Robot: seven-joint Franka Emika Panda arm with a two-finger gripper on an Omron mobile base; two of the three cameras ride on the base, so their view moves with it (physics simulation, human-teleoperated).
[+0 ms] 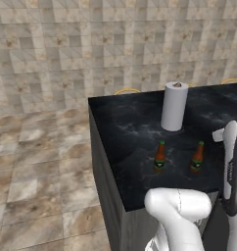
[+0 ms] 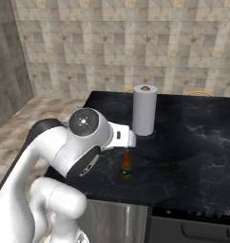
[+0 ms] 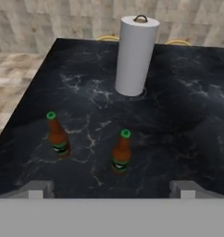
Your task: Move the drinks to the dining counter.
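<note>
Two small brown bottles with green caps, the drinks, stand upright on the black white-veined marble top of the dining counter (image 1: 125,127). In the hand view the left bottle (image 3: 58,136) and the right bottle (image 3: 121,152) stand a short way apart. My gripper (image 3: 114,190) hovers just in front of and above them, open, with nothing between its fingertips (image 3: 40,190). The left base view shows both bottles (image 1: 160,157) (image 1: 197,158) near the counter's front edge. In the right base view one bottle (image 2: 127,166) shows just below my wrist, and my arm hides the other.
A tall white paper-towel roll (image 3: 134,55) stands upright behind the bottles. Yellow curved chair backs (image 1: 127,90) peek over the counter's far edge. The counter's left side (image 1: 103,186) drops to a tiled floor (image 1: 42,162), and a tiled wall stands behind.
</note>
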